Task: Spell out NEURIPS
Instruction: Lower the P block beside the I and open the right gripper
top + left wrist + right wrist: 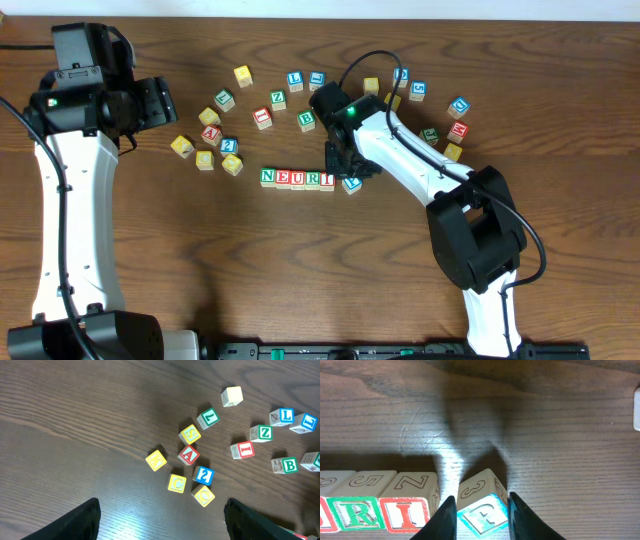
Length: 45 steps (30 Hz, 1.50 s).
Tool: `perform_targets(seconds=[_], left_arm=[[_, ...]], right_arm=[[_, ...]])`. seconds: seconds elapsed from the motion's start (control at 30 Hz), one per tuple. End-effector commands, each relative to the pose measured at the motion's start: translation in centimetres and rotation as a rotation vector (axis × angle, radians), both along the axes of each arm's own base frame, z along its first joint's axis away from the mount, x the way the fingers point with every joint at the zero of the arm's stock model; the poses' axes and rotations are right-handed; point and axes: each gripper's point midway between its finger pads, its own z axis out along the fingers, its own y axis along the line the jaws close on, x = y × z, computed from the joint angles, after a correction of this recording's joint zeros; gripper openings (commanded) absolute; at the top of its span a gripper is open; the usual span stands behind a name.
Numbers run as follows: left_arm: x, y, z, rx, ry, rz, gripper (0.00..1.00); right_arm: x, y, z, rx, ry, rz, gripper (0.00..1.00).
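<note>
While narrowly parted, right gripper | clamps P cube | beside I cube

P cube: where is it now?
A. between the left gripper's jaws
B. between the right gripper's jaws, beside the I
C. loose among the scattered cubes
B: the right wrist view shows the P cube between the jaws of the right gripper, beside the I cube.
</note>
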Motion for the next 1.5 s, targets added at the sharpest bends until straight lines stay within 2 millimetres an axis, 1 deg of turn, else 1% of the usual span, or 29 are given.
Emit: perform_targets(seconds=[0.0, 0.07, 0.23, 0.3, 0.37, 0.4, 0.47, 0.6, 0.63, 0.7, 0.77, 0.9, 1.13, 1.47], left_arm=[[0.3, 0.0, 0.5, -0.004, -0.014, 0.007, 0.78], [0.2, 0.0, 0.5, -0.004, -0.013, 0.007, 0.78], [0.2, 0.0, 0.5, -0.004, -0.013, 0.007, 0.78], [0.2, 0.0, 0.5, -0.004, -0.013, 0.007, 0.78], [0.2, 0.0, 0.5, -0.004, -0.013, 0.007, 0.78], [0.2, 0.0, 0.5, -0.004, -0.013, 0.007, 0.78], [0.2, 0.0, 0.5, -0.004, -0.013, 0.007, 0.78], [0.2, 0.0, 0.5, -0.004, -0.013, 0.007, 0.78], [0.2, 0.0, 0.5, -0.004, -0.013, 0.007, 0.78], [0.2, 0.0, 0.5, -0.004, -0.013, 0.007, 0.78], [0.2, 0.0, 0.5, -0.004, -0.013, 0.007, 0.78], [0.2, 0.0, 0.5, -0.004, -0.013, 0.007, 0.78], [0.3, 0.0, 0.5, -0.004, -0.014, 0.007, 0.79], [0.3, 0.0, 0.6, -0.004, -0.017, 0.007, 0.78]], right_arm=[[0.6, -0.1, 0.1, -0.007, -0.017, 0.009, 0.23], [1.4, -0.1, 1.2, 0.009, -0.032, 0.017, 0.18], [2.7, -1.2, 4.2, 0.014, -0.051, 0.01, 0.16], [2.8, -2.1, 4.7, 0.005, -0.039, 0.009, 0.17], [2.4, -3.1, 4.6, -0.011, -0.01, 0.0, 0.17], [1.9, -4.0, 4.2, -0.03, 0.022, -0.005, 0.17], [1.4, -4.8, 3.7, -0.045, 0.05, -0.002, 0.17], [0.5, -5.4, 2.1, -0.063, 0.083, 0.008, 0.17], [0.0, -5.5, 1.2, -0.069, 0.096, 0.01, 0.17], [-0.5, -5.5, 0.2, -0.059, 0.111, 0.016, 0.16], [-1.0, -4.7, -1.1, -0.018, 0.125, 0.04, 0.15], [-1.6, -3.8, -2.2, 0.006, 0.126, 0.06, 0.15], [-2.8, -3.3, -3.0, -0.005, 0.144, 0.086, 0.15], [-3.2, -2.5, -3.0, 0.013, 0.154, 0.1, 0.16]])
